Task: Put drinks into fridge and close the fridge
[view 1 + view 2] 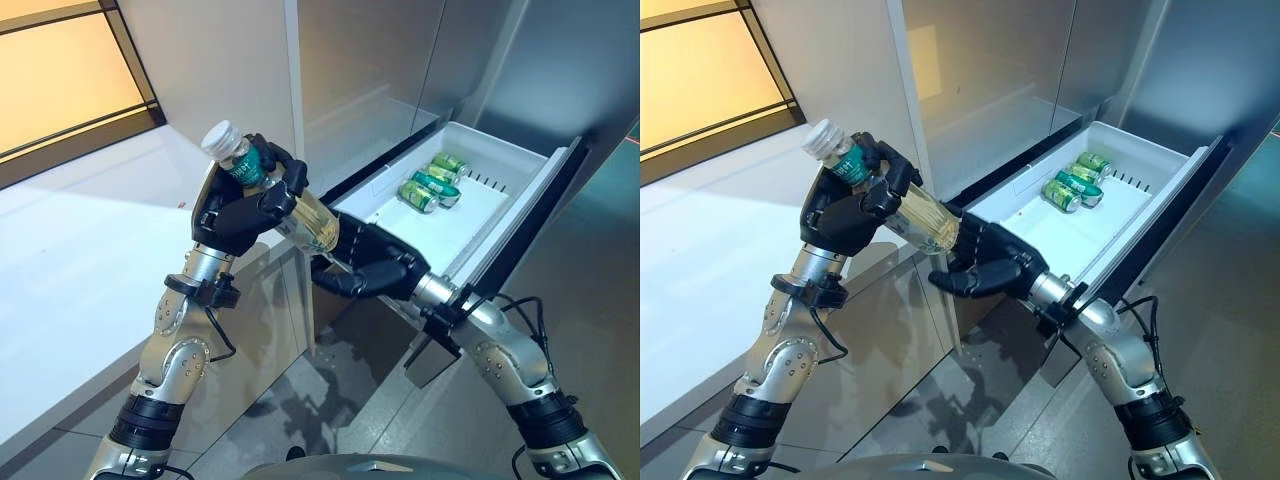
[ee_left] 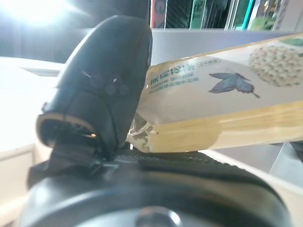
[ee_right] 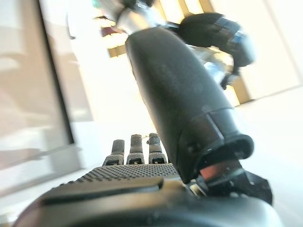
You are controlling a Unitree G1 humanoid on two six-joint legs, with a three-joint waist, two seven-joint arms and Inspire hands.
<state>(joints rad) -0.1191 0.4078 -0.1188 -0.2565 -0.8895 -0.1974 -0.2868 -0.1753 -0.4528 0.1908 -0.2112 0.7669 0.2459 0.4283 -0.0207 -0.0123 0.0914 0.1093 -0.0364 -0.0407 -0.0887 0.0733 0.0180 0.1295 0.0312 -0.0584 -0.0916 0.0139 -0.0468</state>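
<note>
My left hand (image 1: 235,215) is shut on a clear bottle (image 1: 300,210) of yellow drink with a white cap and a green label, held tilted with the cap up and to the left. The left wrist view shows my thumb (image 2: 104,90) curled over the bottle (image 2: 227,109). My right hand (image 1: 375,262) is open just below and beside the bottle's lower end, fingers relaxed; whether it touches the bottle I cannot tell. The white fridge drawer (image 1: 470,215) stands pulled out to the right, behind my right hand. Green cans (image 1: 432,185) lie in it near its back.
A white counter (image 1: 80,250) runs along the left, with a lit window (image 1: 60,70) above it. The grey fridge front (image 1: 370,60) rises behind the drawer. The grey tiled floor (image 1: 330,400) lies below my arms.
</note>
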